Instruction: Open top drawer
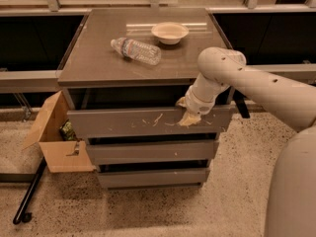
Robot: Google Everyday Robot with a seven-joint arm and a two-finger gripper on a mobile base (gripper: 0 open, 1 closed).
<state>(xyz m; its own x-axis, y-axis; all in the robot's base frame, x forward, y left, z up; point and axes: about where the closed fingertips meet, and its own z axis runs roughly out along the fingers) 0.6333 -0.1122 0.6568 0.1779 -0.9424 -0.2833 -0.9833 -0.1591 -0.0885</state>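
Note:
The top drawer (128,122) is the wide grey-brown front with white scratch marks, just under the cabinet top and above two narrower grey drawer fronts. A dark gap shows between its upper edge and the cabinet top. My gripper (189,117) hangs from the white arm coming in from the right. It sits against the right part of the top drawer's front, at its upper edge, with its cream tip pointing down onto the scratched face.
A plastic water bottle (136,51) lies on its side and a cream bowl (170,32) stands on the cabinet top (98,63). An open cardboard box (59,142) stands on the floor left of the cabinet, with a black pole (29,194) beside it.

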